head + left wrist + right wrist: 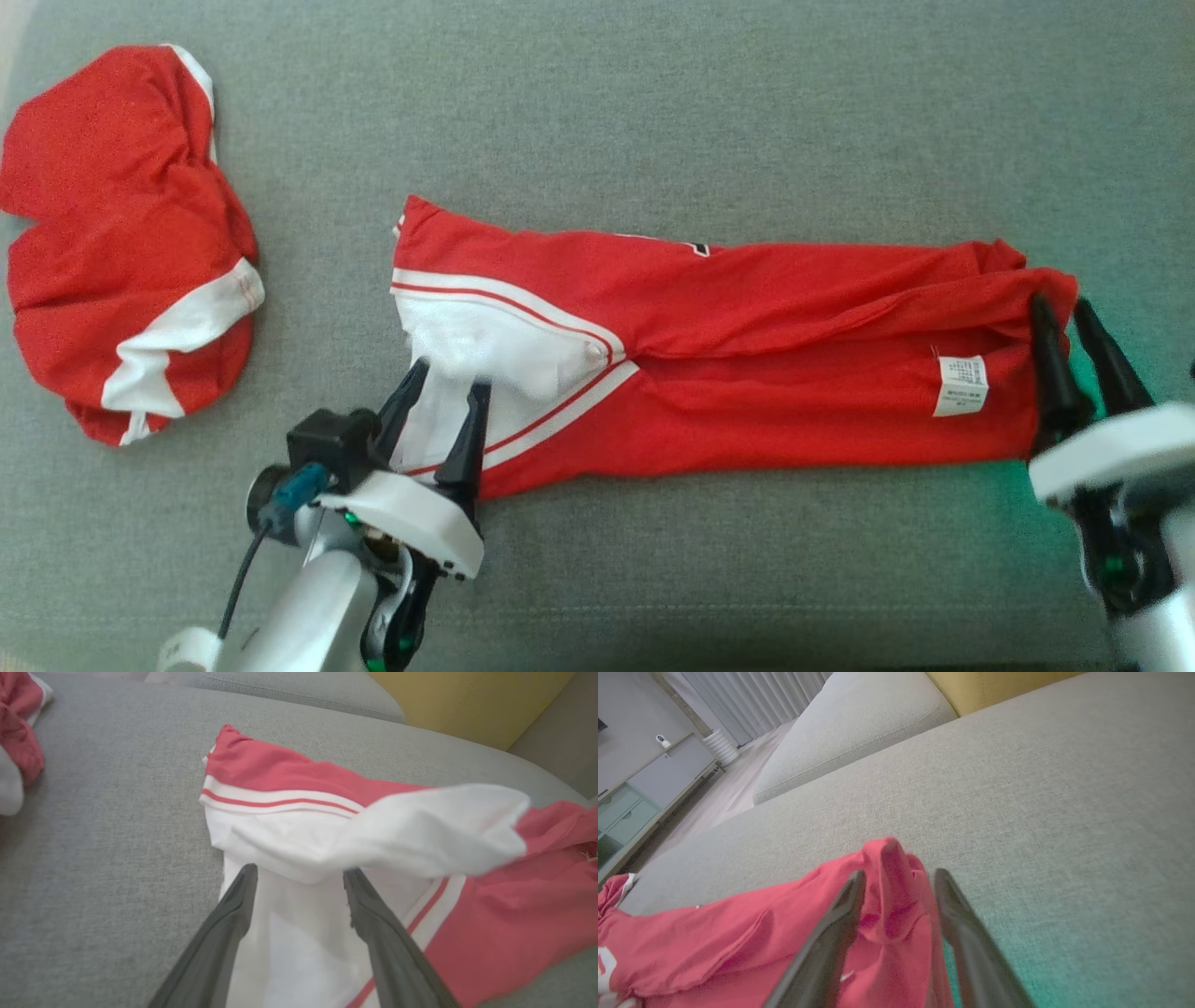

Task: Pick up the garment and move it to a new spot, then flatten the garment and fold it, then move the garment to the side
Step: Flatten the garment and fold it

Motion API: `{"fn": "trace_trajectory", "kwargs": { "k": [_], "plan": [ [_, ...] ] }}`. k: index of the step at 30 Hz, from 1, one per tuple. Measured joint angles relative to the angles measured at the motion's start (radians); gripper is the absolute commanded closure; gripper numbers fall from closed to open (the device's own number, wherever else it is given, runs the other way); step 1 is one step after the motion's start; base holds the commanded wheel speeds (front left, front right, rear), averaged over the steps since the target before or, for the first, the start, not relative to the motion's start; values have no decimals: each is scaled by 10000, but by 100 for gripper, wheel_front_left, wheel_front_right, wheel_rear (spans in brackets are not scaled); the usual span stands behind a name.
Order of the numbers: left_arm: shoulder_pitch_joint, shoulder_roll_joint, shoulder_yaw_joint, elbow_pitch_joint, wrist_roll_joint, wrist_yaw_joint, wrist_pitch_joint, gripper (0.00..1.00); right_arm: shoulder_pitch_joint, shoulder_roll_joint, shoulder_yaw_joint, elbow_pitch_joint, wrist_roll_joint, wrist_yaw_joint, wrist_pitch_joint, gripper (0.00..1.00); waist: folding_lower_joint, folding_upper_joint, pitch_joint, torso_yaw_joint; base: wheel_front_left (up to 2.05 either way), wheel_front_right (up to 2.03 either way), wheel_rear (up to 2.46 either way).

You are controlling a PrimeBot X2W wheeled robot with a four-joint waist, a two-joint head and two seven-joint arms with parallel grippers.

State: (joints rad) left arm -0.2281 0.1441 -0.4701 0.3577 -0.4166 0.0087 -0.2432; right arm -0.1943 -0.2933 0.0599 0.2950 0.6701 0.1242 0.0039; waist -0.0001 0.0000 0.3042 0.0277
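The garment (747,355), red with a white striped panel at its left end, lies stretched in a long band across the grey sofa cushion (653,112). My left gripper (451,375) stands open at the band's left end, its fingers apart over the white panel (299,933). A loose white fold (420,830) hangs just beyond the left gripper (301,870). At the right end my right gripper (1061,303) is open, and a raised ridge of the red garment (892,882) stands loose between the fingers of that gripper (900,873).
A second red and white garment (121,243) lies bunched at the cushion's far left. A white care label (962,385) shows near the band's right end. Beyond the cushion are another grey cushion (859,723), a yellow backrest (999,686) and a cabinet (649,784) by the floor.
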Motion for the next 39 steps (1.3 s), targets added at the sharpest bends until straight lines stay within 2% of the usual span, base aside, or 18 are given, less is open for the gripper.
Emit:
{"fn": "trace_trajectory", "kwargs": {
  "k": [5,8,12,16,19,27,39],
  "plan": [
    [335,21,36,-36,15,194,-6,0,1124,261,-424,-886,-907,0,-290,0,0,0,-223,5,0,0,0],
    [696,121,184,-476,159,447,-48,0,1794,648,-771,-1718,-1521,0,-502,0,0,0,-388,-10,0,0,0],
    [1185,341,625,-1453,454,968,-52,0,2365,1271,-1446,-3095,-2966,0,-623,0,0,0,-640,-57,0,0,0],
    [1394,476,1014,-2491,708,1300,-63,0,2428,1862,-1576,-4251,-4071,0,-314,0,0,0,-943,-89,0,0,0],
    [1509,585,1112,-2943,863,1425,-63,0,2450,1908,-1473,-4671,-4512,0,48,0,0,0,-1217,-95,0,0,0],
    [2199,882,1256,-3490,1001,1705,-40,0,2978,2176,-1168,-5051,-4778,0,581,0,0,0,-1751,-105,0,0,0],
    [2266,1035,1250,-3745,1074,1906,54,0,3093,2230,-1118,-5051,-4777,0,773,0,0,0,-1713,-117,0,0,0]
  ]
}}
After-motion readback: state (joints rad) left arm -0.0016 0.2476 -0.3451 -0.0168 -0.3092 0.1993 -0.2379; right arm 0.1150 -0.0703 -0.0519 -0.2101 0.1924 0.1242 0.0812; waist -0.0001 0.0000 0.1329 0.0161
